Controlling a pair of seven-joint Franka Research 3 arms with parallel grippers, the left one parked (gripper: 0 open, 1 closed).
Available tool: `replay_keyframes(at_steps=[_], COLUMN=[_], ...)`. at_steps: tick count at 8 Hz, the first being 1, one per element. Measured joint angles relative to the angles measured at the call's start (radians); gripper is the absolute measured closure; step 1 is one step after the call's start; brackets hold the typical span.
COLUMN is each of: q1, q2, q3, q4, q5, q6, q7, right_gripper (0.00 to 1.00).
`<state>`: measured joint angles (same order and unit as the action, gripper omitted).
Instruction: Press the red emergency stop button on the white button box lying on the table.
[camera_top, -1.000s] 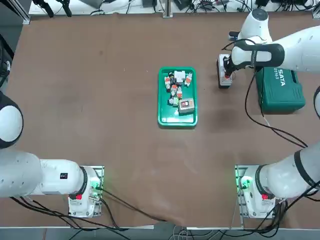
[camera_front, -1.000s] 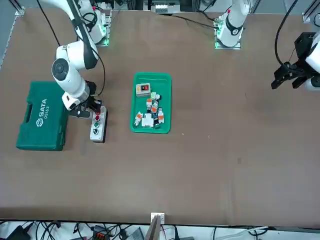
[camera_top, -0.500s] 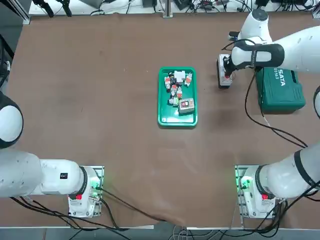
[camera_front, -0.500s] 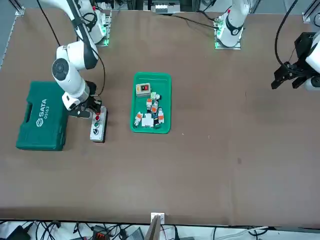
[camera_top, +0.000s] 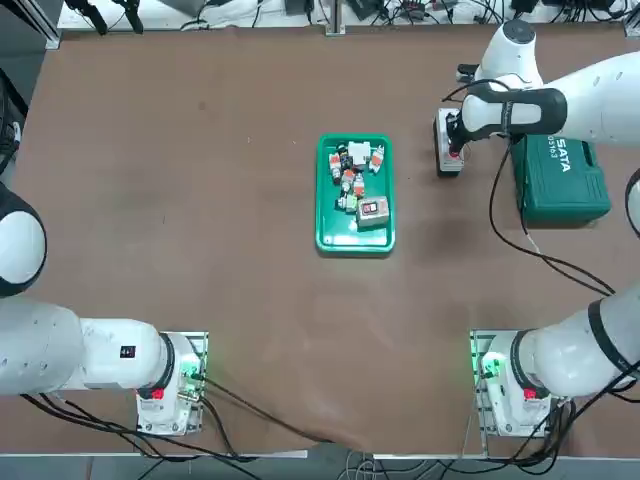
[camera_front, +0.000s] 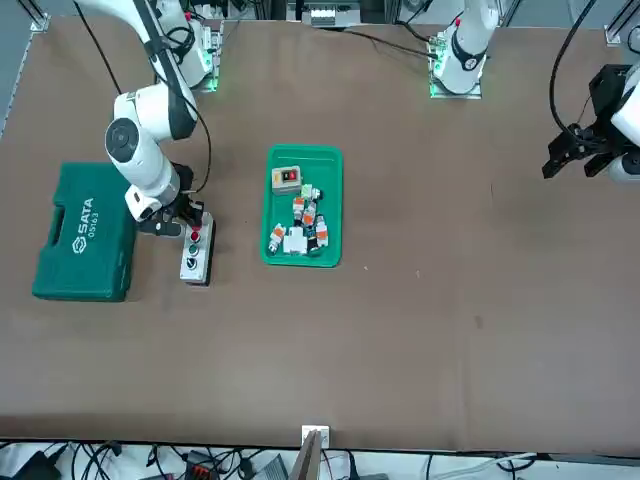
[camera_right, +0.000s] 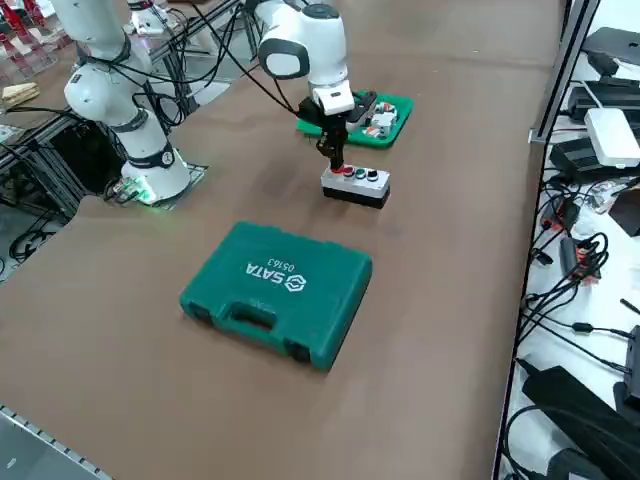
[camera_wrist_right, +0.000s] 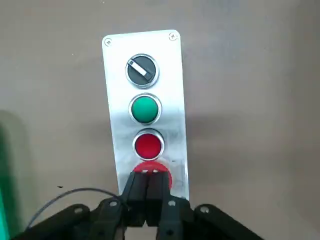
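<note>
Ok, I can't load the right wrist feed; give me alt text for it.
The right claw, fingers shut together, sits over the red emergency stop button at the near end of the white button box. Beyond it run a smaller red button, a green button and a black selector knob.

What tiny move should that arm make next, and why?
Probably ease straight up: the right gripper, fingers shut, is already low over the round red emergency stop button at the end of the elongated white button box; contact is unclear.
</note>
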<state>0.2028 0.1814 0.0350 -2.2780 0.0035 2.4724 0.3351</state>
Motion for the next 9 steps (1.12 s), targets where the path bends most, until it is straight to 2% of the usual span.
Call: replay_keyframes(at_steps=[3,5,7,9], q1=[0.000,0.000,-0.002,-0.019], q2=[-0.004,-0.035,-0.093,-0.118], q3=[0.000,-0.001,-0.009,-0.017], q4=[0.002,0.026,0.144,0.328], q5=[0.000,0.000,0.000,0.000], q6=[-0.009,-0.079,-0.307,-0.559], q7=[0.012,0.012,0.012,0.013], right_gripper=[0.99,0.99,0.99,0.97])
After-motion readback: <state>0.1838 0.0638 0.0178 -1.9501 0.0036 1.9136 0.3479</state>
